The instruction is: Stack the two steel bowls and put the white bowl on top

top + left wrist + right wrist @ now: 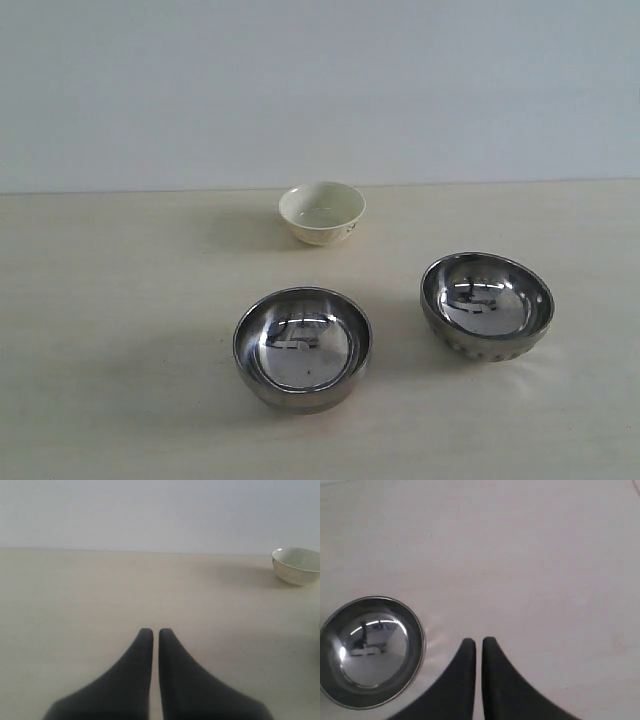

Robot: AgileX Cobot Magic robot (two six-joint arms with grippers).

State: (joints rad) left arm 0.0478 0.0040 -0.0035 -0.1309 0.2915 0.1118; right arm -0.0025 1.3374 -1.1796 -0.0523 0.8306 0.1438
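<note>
All three bowls stand upright and apart on the desk. Taking the smooth steel bowl as the mark, the dimpled steel bowl sits to its right and the white bowl behind it, toward the wall. The right hand, clenched on nothing, has what is probably the dimpled steel bowl just beside it, so that arm looks nearer. The left hand, likewise clenched and empty, sees only the white bowl and a sliver of a steel one, well apart.

Mirror-polished on the round smooth-walled steel bowl, and same gloss there on the round steel bowl with dimpled lower band. Glazed shine on the small cream-white bowl. Matt, faintly grained on the pale wood-look counter.
</note>
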